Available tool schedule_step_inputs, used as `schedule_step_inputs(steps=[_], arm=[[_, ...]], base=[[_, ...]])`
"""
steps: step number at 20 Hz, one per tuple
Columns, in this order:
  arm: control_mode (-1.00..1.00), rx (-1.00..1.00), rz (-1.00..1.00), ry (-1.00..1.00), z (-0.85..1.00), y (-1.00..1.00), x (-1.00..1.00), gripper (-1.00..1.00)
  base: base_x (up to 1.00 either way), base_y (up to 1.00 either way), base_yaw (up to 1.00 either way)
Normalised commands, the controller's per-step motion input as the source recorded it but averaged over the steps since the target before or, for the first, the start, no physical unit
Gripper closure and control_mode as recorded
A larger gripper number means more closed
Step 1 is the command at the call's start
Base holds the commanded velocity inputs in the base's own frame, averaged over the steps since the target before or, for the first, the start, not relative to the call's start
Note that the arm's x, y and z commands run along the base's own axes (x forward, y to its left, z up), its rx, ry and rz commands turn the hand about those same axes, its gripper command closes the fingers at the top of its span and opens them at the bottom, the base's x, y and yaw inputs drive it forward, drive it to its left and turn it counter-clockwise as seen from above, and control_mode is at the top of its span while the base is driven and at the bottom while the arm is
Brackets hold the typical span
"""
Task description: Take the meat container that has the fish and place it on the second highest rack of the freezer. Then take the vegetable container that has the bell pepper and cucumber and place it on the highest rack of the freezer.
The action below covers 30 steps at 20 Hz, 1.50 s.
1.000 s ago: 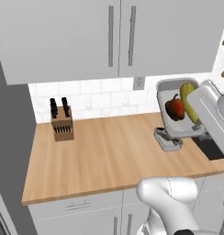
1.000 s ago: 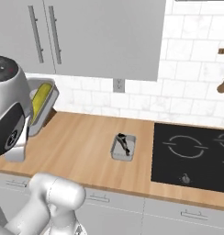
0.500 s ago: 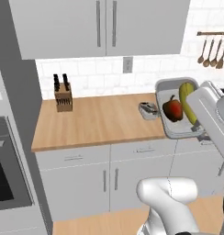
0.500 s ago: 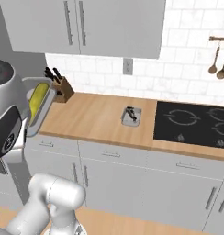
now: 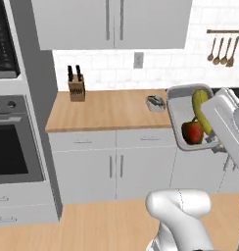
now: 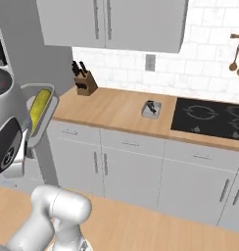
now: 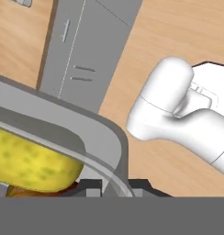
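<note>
Wooden counter (image 5: 107,110) behind; gripper (image 7: 114,186) clamps grey container (image 5: 179,105); fingertips mostly hidden.

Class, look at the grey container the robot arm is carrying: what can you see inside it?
Inside the container lie a yellow vegetable and a red one. The arm covers its right side, hiding anything there.
</note>
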Motion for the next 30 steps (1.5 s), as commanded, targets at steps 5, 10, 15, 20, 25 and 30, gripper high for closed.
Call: schedule_step_inputs(steps=[5,10,15,20,25,30], arm=[[1.0,0.0,0.0,0.0,0.0,0.0,0.0,1.0],[1.0,0.0,0.0,0.0,0.0,0.0,0.0,1.0],[1.0,0.0,0.0,0.0,0.0,0.0,0.0,1.0],[1.0,0.0,0.0,0.0,0.0,0.0,0.0,1.0],[1.0,0.0,0.0,0.0,0.0,0.0,0.0,1.0],[1.0,0.0,0.0,0.0,0.0,0.0,0.0,1.0]], base=[[-0.14,0.0,0.86],[-0.01,0.0,0.89],[0.15,0.0,0.77],[0.68,0.21,0.32],[1.0,0.46,0.16],[1.0,0.75,0.07]])
